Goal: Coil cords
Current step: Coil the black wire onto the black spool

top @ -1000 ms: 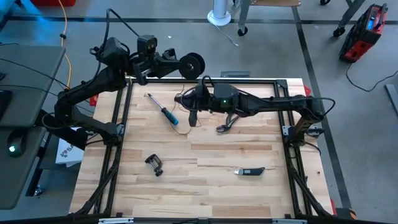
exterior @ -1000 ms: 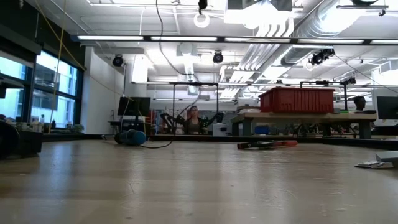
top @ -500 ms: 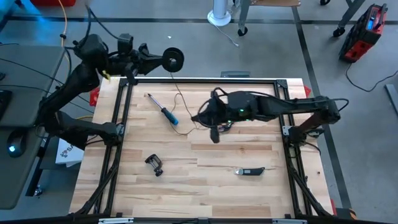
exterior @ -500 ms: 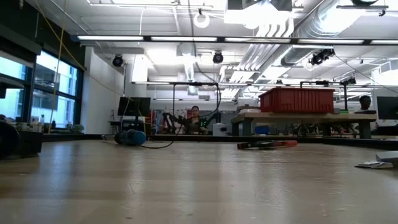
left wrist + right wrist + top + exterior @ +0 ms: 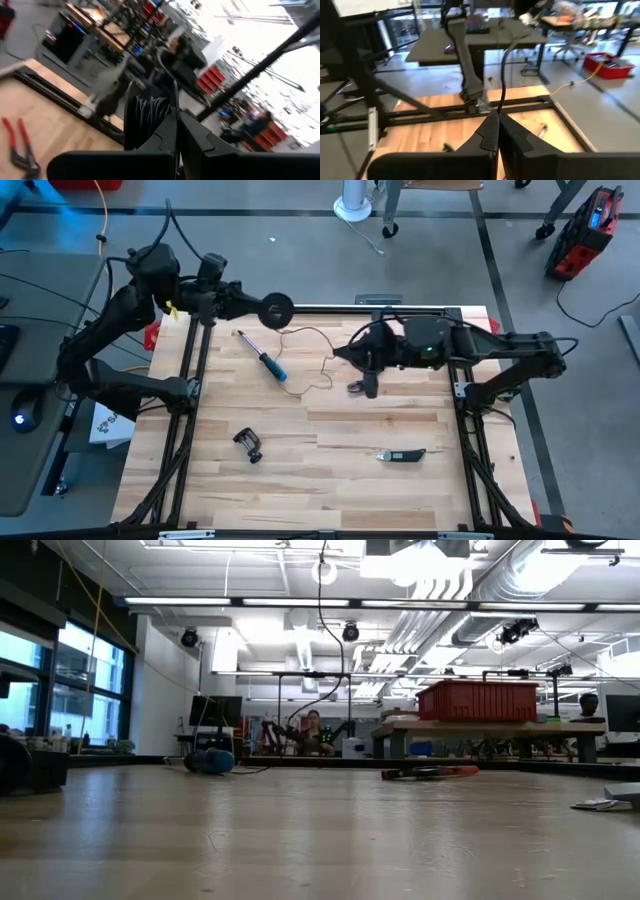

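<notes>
Left tool (image 5: pixel 262 308) is clamped on the small round black reel (image 5: pixel 277 309), holding it in the air over the far-left edge of the bench (image 5: pixel 330 480); in the left wrist view the reel (image 5: pixel 146 120) sits right at the closed fingers with dark windings on its hub. Right tool (image 5: pixel 352 357) is closed too, pinched on the thin cord (image 5: pixel 305 333) over the far-middle of the bench; the right wrist view shows a dark strand rising from the shut fingertips.

Cord runs slack from the reel across the wood, loops near the blue-handled screwdriver (image 5: pixel 268 361), then goes to the right tool. Red pliers (image 5: pixel 17 145) lie on the bench just beside the right tool (mostly hidden under it in the high view).

Handling, as a judgement:
- cord looks hair-thin, limp and very light; no stiffness, so it sags and kinks, and can slip through a loose pinch
- likely to snag on the screwdriver or pliers if dragged low
- reel looks light and rigid; hold by the rim or flange, leaving the hub free for winding
- best hold on the cord: a firm pinch near its free end, keeping mild tension toward the reel
- hard pulls could snap or stretch 1 strand this thin
</notes>
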